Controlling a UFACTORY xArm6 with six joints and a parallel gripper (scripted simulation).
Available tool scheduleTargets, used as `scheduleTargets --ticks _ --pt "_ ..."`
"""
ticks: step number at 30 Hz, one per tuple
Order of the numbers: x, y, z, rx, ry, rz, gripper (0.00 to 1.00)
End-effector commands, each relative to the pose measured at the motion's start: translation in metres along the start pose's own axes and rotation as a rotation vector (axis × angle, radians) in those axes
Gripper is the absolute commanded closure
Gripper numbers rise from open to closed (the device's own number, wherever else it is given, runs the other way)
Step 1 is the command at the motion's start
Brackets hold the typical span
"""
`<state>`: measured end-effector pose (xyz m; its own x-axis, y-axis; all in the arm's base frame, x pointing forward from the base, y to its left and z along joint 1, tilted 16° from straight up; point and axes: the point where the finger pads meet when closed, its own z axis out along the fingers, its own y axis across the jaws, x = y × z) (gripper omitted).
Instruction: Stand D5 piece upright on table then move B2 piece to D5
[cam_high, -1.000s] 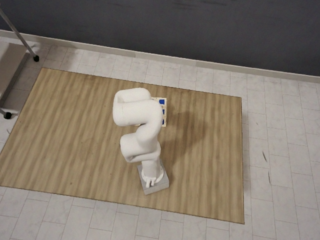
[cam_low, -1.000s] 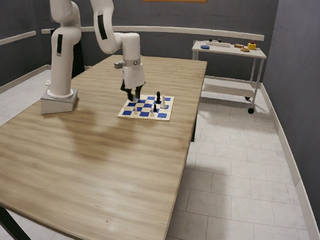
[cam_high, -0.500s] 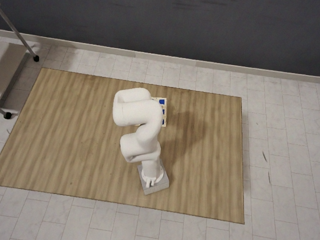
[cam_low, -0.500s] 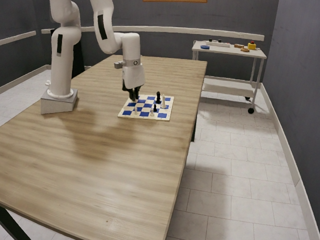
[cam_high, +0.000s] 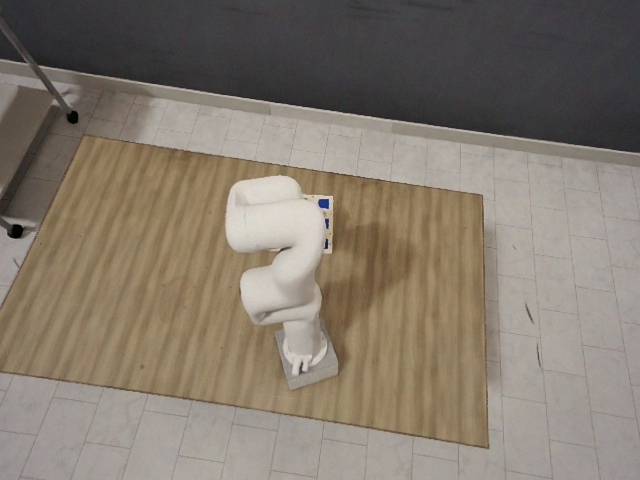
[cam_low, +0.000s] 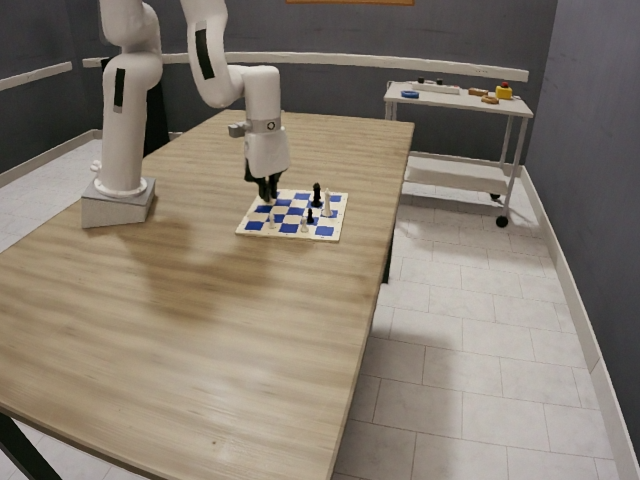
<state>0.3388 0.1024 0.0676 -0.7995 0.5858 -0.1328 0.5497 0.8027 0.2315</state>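
Note:
The blue and cream chessboard (cam_low: 287, 235) lies on the wooden table; in the overhead view only its right strip (cam_high: 331, 227) shows past the arm. My gripper (cam_low: 268, 195) points straight down over the board's far left corner and is shut on a small chess piece that stands there, mostly hidden by the dark fingers. A tall black piece (cam_low: 316, 194) and a tall white piece (cam_low: 327, 202) stand at the far right. A small black pawn (cam_low: 310, 215) and two white pawns (cam_low: 303, 225) (cam_low: 271, 219) stand nearer the front. The square labels are too small to read.
The robot base (cam_low: 117, 204) (cam_high: 306, 361) stands on the table left of the board. The table's right edge runs close to the board. A white cart (cam_low: 457, 103) with small items stands on the floor beyond that edge.

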Motion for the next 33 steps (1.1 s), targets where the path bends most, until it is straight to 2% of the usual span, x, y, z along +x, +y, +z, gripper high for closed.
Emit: scheduleTargets --ticks 1,15,19,27,30,33 --pt "-0.001 0.001 -0.001 -0.002 -0.002 0.0 1.0" --pt "-0.001 0.001 -0.007 -0.002 -0.002 0.0 1.0" --pt "-0.001 0.001 -0.027 -0.002 -0.002 0.0 1.0" --pt "-0.001 0.001 -0.085 -0.002 -0.002 0.0 1.0" --pt "-0.001 0.001 -0.097 -0.002 -0.002 0.0 1.0" --pt "-0.001 0.001 -0.099 -0.002 -0.002 0.0 1.0"
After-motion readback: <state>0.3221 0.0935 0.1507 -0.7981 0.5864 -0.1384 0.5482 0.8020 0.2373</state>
